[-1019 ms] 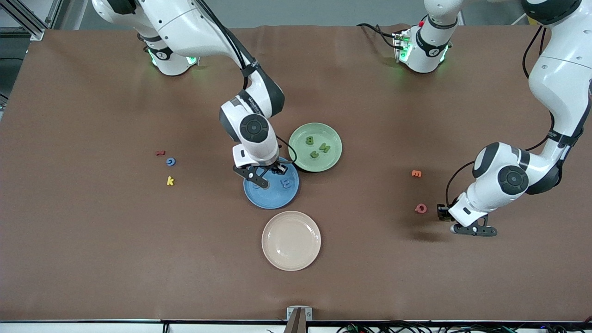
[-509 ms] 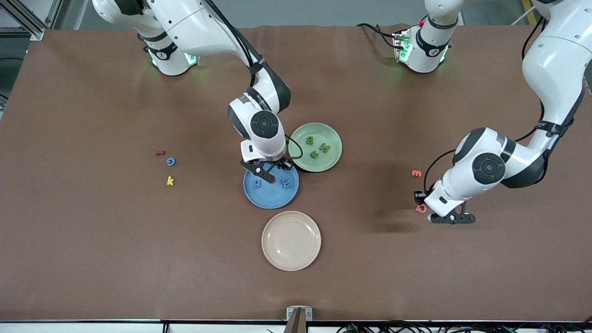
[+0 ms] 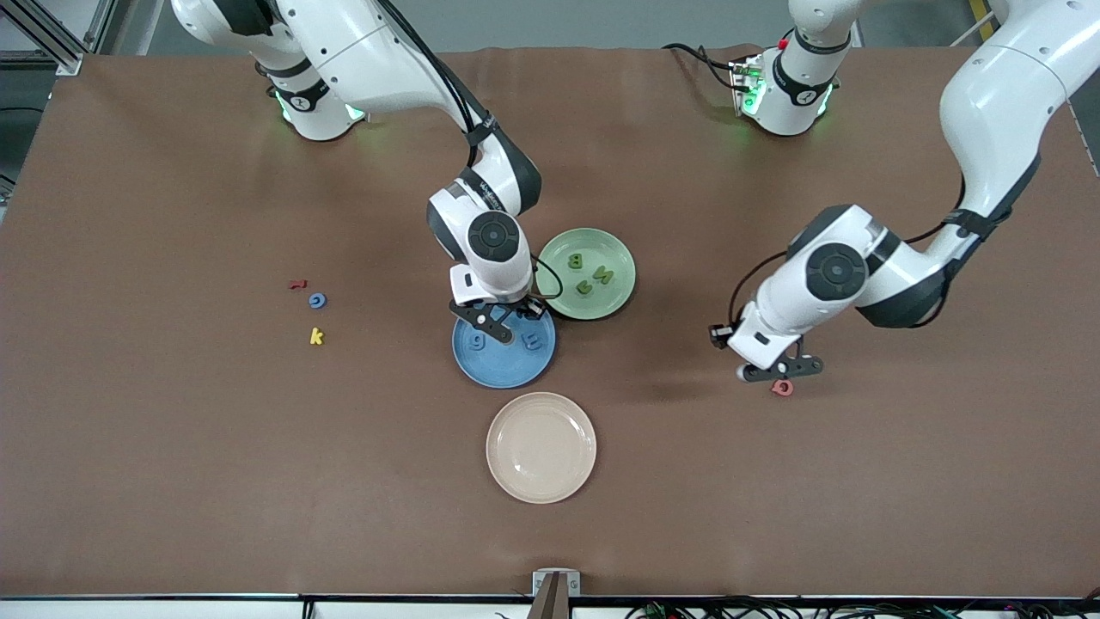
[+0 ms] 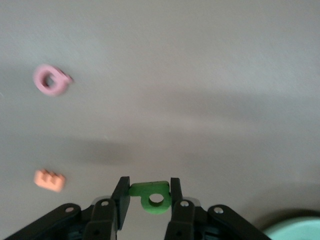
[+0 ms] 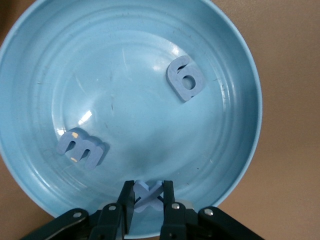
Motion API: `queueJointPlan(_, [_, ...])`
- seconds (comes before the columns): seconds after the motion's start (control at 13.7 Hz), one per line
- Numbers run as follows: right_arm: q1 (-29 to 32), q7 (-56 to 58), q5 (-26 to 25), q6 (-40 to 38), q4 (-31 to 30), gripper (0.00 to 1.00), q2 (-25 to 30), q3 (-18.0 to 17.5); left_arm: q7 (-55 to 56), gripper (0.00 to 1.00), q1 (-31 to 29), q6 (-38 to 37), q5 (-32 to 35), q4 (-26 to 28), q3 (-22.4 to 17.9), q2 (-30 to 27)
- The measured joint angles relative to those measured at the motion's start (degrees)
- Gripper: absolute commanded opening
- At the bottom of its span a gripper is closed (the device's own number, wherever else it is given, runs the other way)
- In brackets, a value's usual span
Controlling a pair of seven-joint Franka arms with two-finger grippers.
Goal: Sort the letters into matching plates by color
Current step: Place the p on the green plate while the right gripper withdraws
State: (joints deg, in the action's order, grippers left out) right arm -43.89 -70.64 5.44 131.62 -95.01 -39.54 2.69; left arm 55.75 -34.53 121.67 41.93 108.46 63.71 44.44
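Now, right gripper (image 3: 507, 327): hung over the blue plate (image 3: 481, 365) at frame centre, fingers (image 5: 127, 200) clamped on a small blue piece (image 5: 146, 195).
Blue plate contents: a blue "6" (image 5: 185, 78) and a blue "E"-shaped piece (image 5: 81, 149) lay in it, apart from each other.
Left gripper (image 3: 778, 371): held above bare table in the right half of the frame, just above a red ring-shaped letter (image 3: 783, 388), pinching a green letter (image 4: 152, 194) between its fingers (image 4: 121, 192).
Green plate (image 3: 623, 288): sat touching the blue plate's upper right edge, with three green letters (image 3: 589, 273) inside.
Cream plate (image 3: 540, 447): lay lower in the frame, below the blue plate.
Loose blue letter (image 3: 317, 300): rested on the table at mid left, between a small red piece (image 3: 297, 284) and a yellow "k" (image 3: 316, 336).
Left wrist view: a pink ring piece (image 4: 50, 80) and an orange piece (image 4: 49, 180) lay on the table.
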Motion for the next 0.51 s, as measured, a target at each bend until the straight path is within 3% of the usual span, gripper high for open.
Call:
queueJointPlan(0.22, [0.0, 0.0, 0.0, 0.1, 0.0, 0.29, -0.2, 0.0, 10.1, 0.00, 4.9, 0.0, 0.0, 1.4, 0.9, 0.0])
queueJointPlan(0.29, [0.0, 0.0, 0.0, 0.1, 0.0, 0.70, -0.2, 0.0, 13.7, 0.01, 7.3, 0.0, 0.0, 1.4, 0.9, 0.0])
queueJointPlan(0.36, [-0.1, 0.0, 0.0, 0.1, 0.0, 1.00, -0.2, 0.0, 16.9, 0.01, 9.5, 0.2, 0.0, 1.5, 0.9, 0.0])
queueJointPlan(0.51, [-0.5, -0.1, 0.0, 0.1, 0.0, 1.00, -0.2, 0.0, 22.5, 0.01, 12.8, 0.5, 0.0, 1.5, 0.9, 0.0])
